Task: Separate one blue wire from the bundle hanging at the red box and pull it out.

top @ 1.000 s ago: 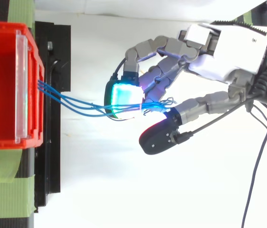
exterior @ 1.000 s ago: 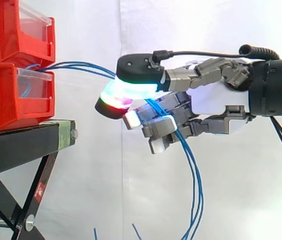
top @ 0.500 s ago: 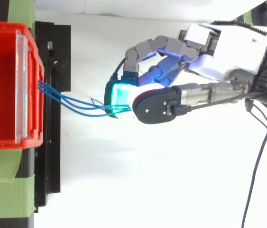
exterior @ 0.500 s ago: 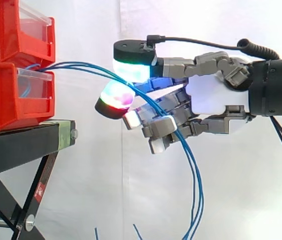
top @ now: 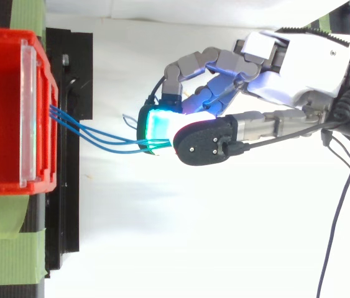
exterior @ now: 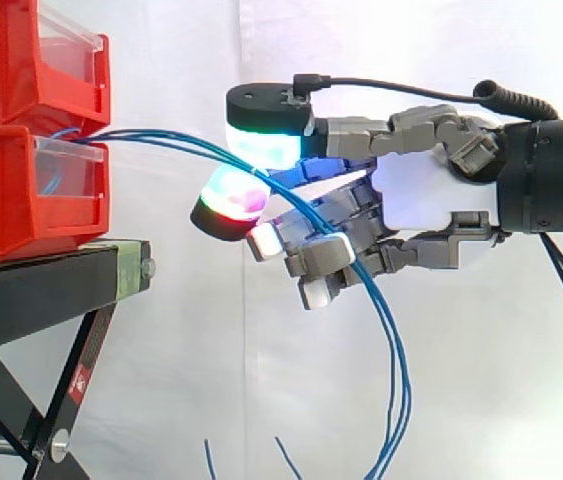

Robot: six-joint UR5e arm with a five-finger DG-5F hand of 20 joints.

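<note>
A bundle of thin blue wires [exterior: 161,133] comes out of the front of the lower red box [exterior: 1,190]. It arcs right into my hand [exterior: 421,205], then hangs in a long loop down to loose ends near the floor. In the top view the wires [top: 100,139] fan from the box's clear front to my glowing fingertips [top: 156,124]. The other fingers are curled. The thumb's cyan-green pad [exterior: 266,145] lies just over a fingertip glowing red and green, and the wires pass between the two. How many wires are caught there is hidden.
A second red bin [exterior: 11,60] is stacked on the lower one, both on a black stand [exterior: 41,290] with slanted legs. Green tape [top: 10,248] marks the stand's top. A white curtain hangs behind.
The thumb swung from beside the fingertips to directly over them and rose a little. The wires' arc sank slightly and the hanging loose ends shifted right.
</note>
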